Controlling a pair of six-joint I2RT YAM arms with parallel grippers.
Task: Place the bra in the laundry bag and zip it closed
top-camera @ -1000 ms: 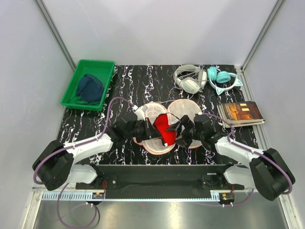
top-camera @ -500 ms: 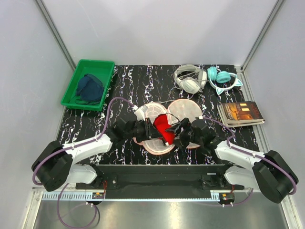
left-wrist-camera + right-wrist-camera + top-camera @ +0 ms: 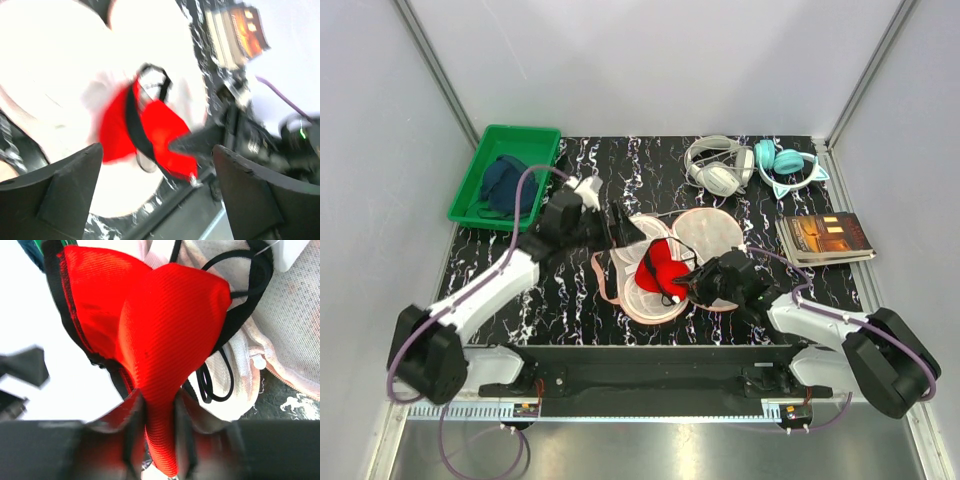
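At the far left a green tray (image 3: 470, 205) holding a dark blue garment (image 3: 507, 185) sits well apart from the work and poses no risk. The left gripper (image 3: 623, 222) hovers above the far-left edge of the laundry bag (image 3: 715, 230), its jaws spread wide with nothing between them. With no grip on the bag, the open clamshell on the counter (image 3: 570, 300) is unrestrained and could slide or fold over if the fabric drags on it. The bra (image 3: 655, 270) hangs over the bag's near-left half, bunched and partly lifted. It is not yet lying flat in the white mesh. The right gripper (image 3: 692, 283) has its jaws clenched on a fold of one red cup, and the wrist view shows only a narrow tongue of fabric pinched there. On so slim a hold the cloth could slip out early, and if the bra is released from a height it could land across the rim. The dark straps (image 3: 226, 329) are the greater worry. They loop loosely outward over the mesh toward the pink zip edging (image 3: 287, 377), and a strap left across that edge would likely jam the zipper or stop the halves from meeting. Both grippers are also near each other over the bag, so a careless reach could make them collide. The white headphones (image 3: 715, 165), the teal cat-ear headphones (image 3: 786, 164) and the book (image 3: 825, 237) on the right lie beyond the bag, though the book is near the right arm's sweep.
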